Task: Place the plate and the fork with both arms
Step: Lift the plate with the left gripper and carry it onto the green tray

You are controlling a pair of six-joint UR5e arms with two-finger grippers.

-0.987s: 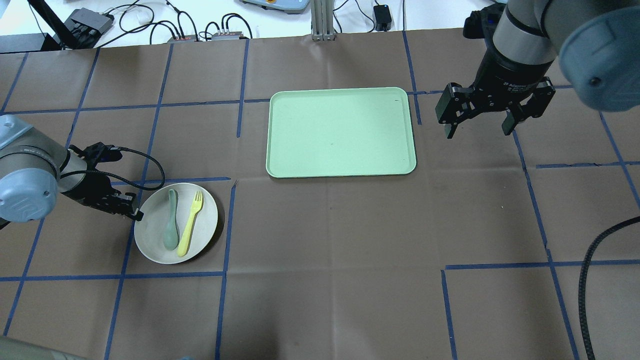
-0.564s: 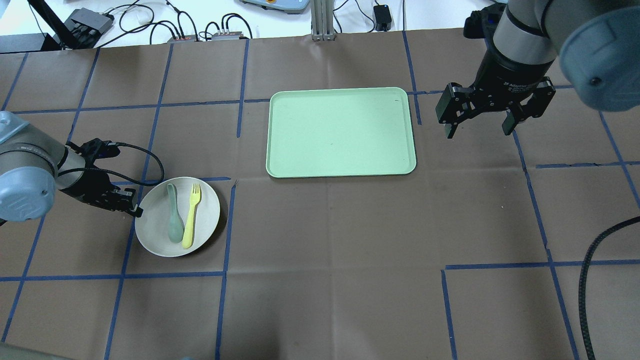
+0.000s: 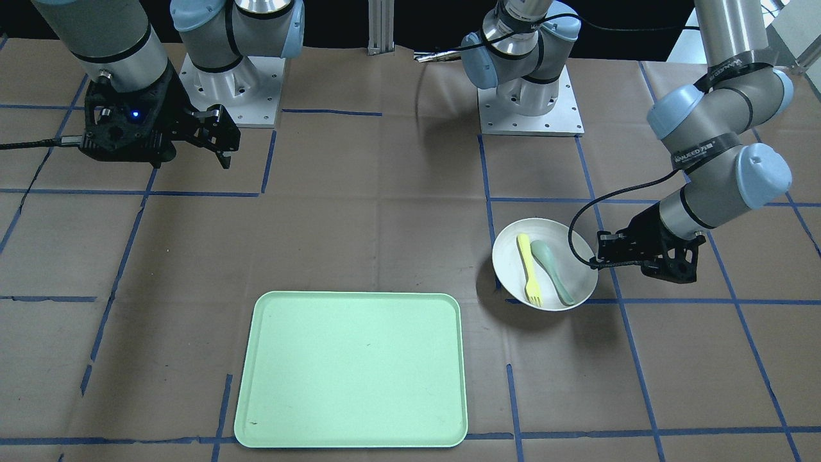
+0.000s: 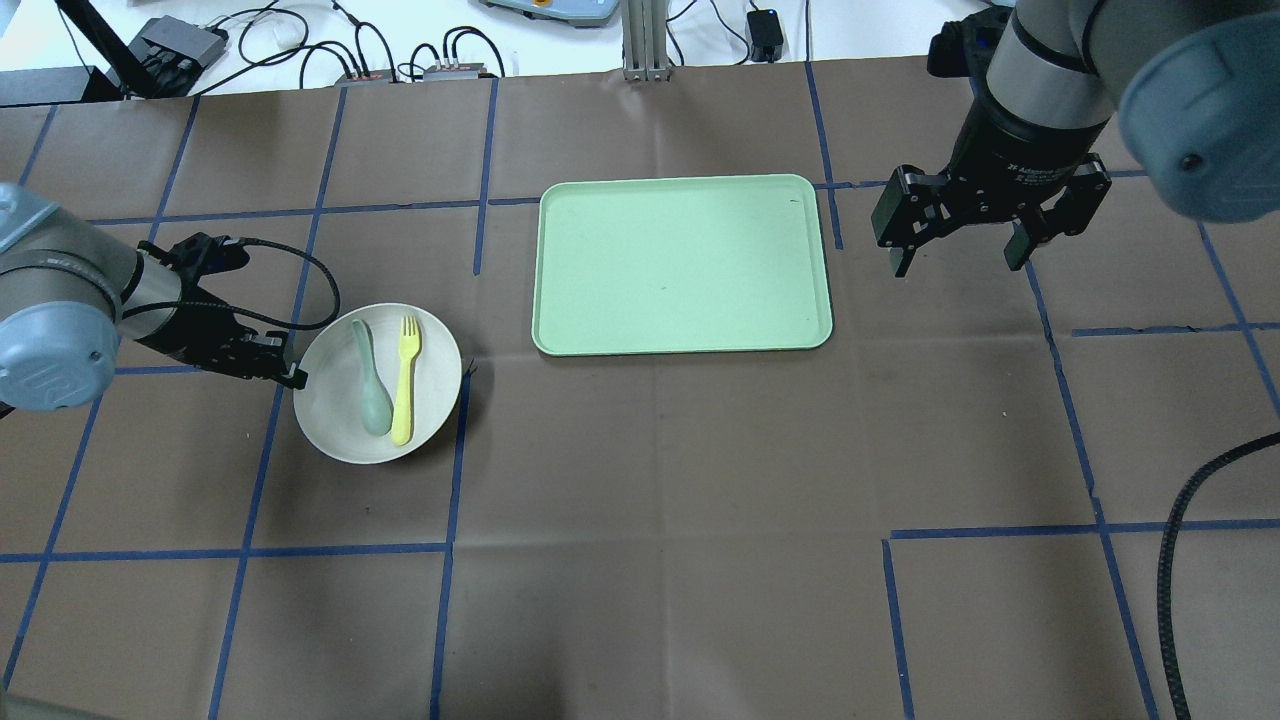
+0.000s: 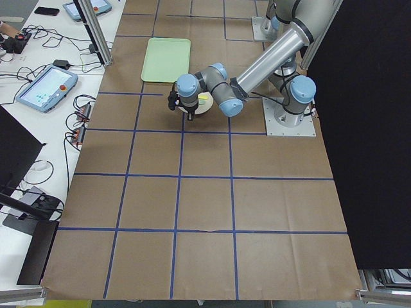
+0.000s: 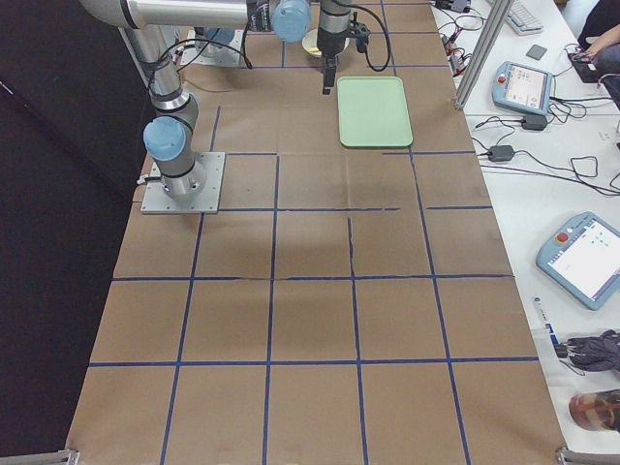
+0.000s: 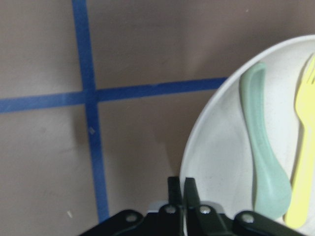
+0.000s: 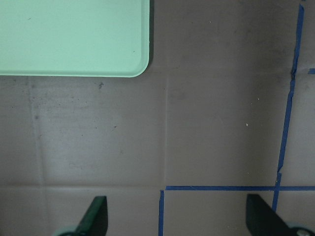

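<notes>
plate [image 4: 335, 425] now carried closer to tray [image 4: 680, 265] | left gripper [image 4: 297, 377] moved along with it | fork [image 4: 406, 380] and spoon [image 4: 370, 385] taken along

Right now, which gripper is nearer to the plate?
Left. The left gripper is shut on the rim of the plate, on the side away from the tray. The right gripper hangs open beyond the tray's far end.

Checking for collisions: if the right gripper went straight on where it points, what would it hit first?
Probably the bare brown table cover, beside the tray, not on it; the right gripper has open jaws with nothing between them.
</notes>
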